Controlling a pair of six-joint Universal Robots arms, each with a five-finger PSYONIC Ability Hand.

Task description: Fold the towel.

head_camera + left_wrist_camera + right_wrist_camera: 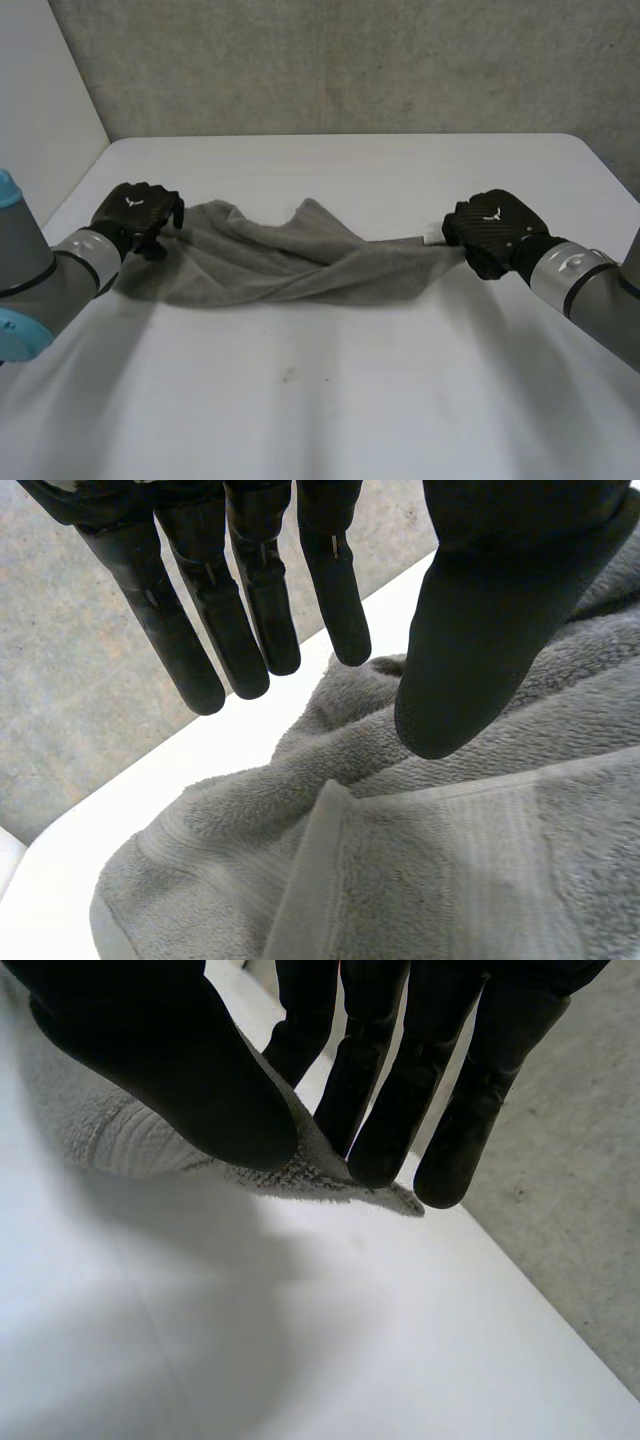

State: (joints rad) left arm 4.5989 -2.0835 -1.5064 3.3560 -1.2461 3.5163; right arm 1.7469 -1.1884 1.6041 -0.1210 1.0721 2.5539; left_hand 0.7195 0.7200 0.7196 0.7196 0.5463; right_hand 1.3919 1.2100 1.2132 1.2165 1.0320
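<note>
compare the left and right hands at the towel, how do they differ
The right hand pinches a thin corner of the towel between thumb and fingers; the left hand has straight fingers apart from its thumb, pinching nothing. The right hand's corner is drawn taut; the left hand's end lies bunched. Both are black, at opposite ends of the towel.

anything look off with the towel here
Yes: the towel is twisted and bunched across its middle instead of lying flat on the table. The right hand pinches one corner, while the left hand is open over the other end.
</note>
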